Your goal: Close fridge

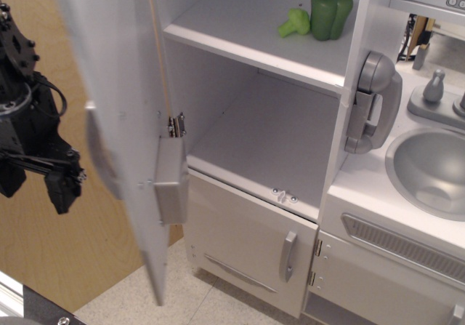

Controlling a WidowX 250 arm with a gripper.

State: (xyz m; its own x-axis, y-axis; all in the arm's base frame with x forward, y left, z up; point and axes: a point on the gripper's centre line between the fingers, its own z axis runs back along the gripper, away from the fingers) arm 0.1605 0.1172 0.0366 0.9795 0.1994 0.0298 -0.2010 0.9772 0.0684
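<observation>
The fridge point(270, 134) is a tall white cabinet with white shelves, standing open. Its large door point(122, 114) is swung out at the left and shows almost edge-on, hinged at the cabinet's left wall. The grey dispenser box point(171, 182) sticks out of its inner face, and the grey handle point(99, 150) shows blurred on its outer side. My black gripper point(36, 187) is at the far left, on the outer side of the door, close to the handle. Its two fingers stand apart and hold nothing.
A green pepper point(331, 9) and a broccoli point(294, 22) sit on the upper shelf. The shorter lower door point(243, 241) with a small grey handle point(288, 255) is shut. A grey phone point(374, 103), sink point(432, 169) and faucet point(434, 87) are at the right. A wooden wall point(65, 252) is behind the gripper.
</observation>
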